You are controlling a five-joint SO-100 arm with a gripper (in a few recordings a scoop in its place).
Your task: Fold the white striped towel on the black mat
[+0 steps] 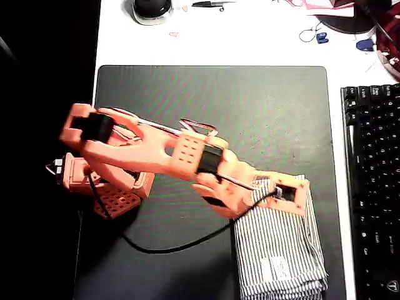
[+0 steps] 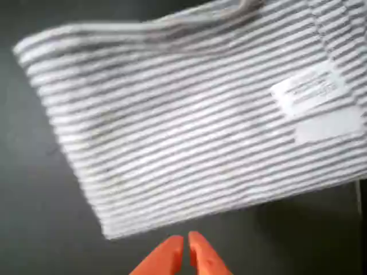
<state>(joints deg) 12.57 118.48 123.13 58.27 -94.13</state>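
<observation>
The white striped towel [image 1: 280,250] lies folded at the near right corner of the black mat [image 1: 250,106], its small white label [image 1: 275,269] facing up. The orange arm [image 1: 169,156] reaches over its far edge. In the wrist view the gripper [image 2: 186,252] sits clenched and empty, tips together above bare mat just beside the towel's edge. A black keyboard [image 1: 375,187] lies right of the mat.

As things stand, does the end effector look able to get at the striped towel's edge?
Probably yes. The end effector hovers just off the edge of the white striped towel, its fingertips close together, with bare black mat between them. Nothing lies in the way; it would need to open first.
</observation>
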